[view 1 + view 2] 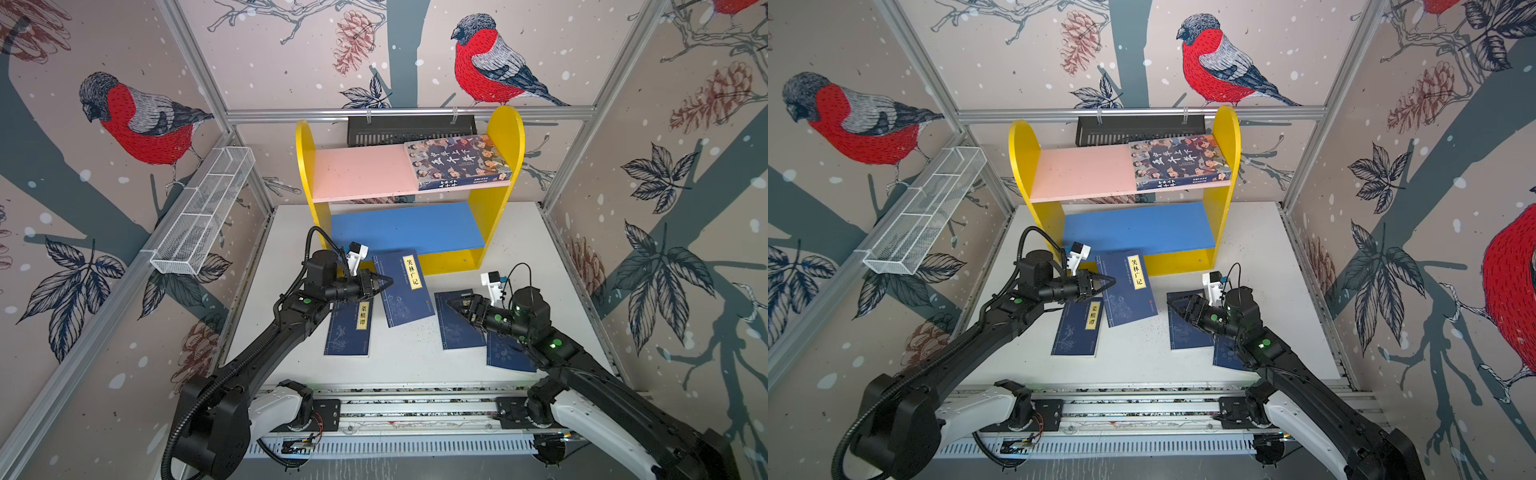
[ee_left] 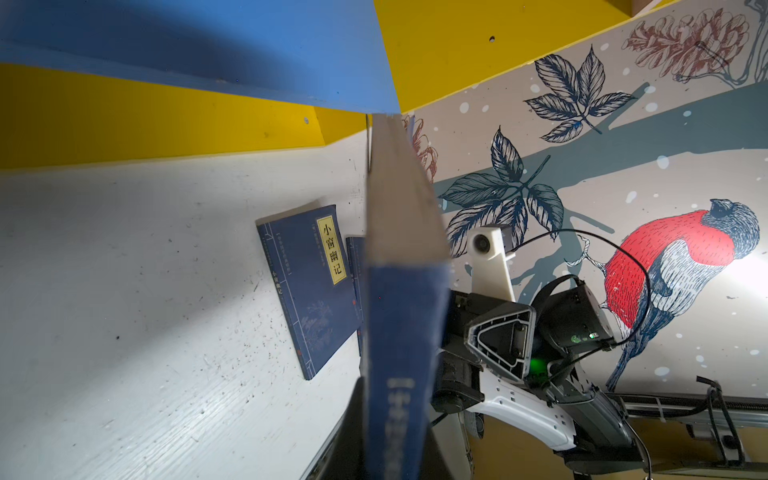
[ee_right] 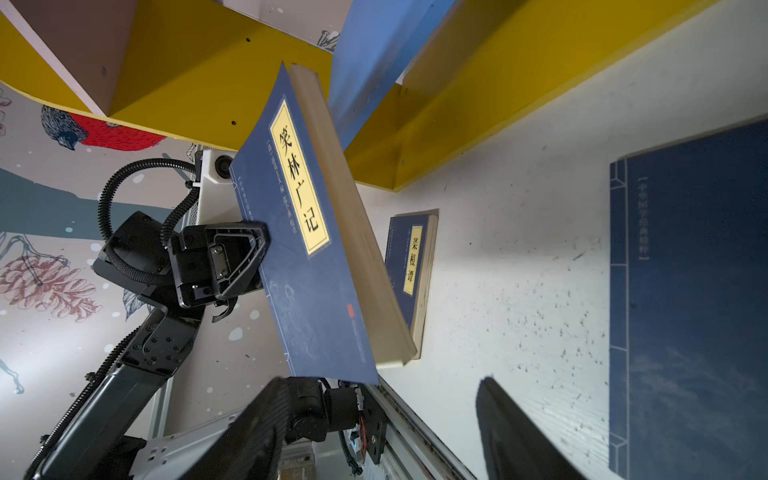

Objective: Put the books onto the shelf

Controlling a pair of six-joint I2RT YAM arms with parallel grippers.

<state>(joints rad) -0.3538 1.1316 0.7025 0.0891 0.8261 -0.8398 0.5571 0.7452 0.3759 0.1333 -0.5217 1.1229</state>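
My left gripper (image 1: 384, 284) is shut on the spine edge of a navy-blue book (image 1: 405, 286) with a yellow label, holding it tilted off the table just in front of the blue lower board (image 1: 407, 226) of the shelf (image 1: 505, 137). The left wrist view shows that book's spine (image 2: 399, 332) between the jaws. A colourful cartoon-cover book (image 1: 455, 162) lies on the pink upper board (image 1: 361, 172). Three navy books lie flat on the table: one left (image 1: 349, 332), two right (image 1: 457, 328) (image 1: 505, 357). My right gripper (image 1: 455, 303) hovers open and empty over the right pair.
A white wire mesh basket (image 1: 208, 216) hangs on the left wall. A black slotted tray (image 1: 411, 129) hangs behind the shelf. The white table (image 1: 415, 357) ends at a metal rail (image 1: 415, 407) in front, where both arm bases sit.
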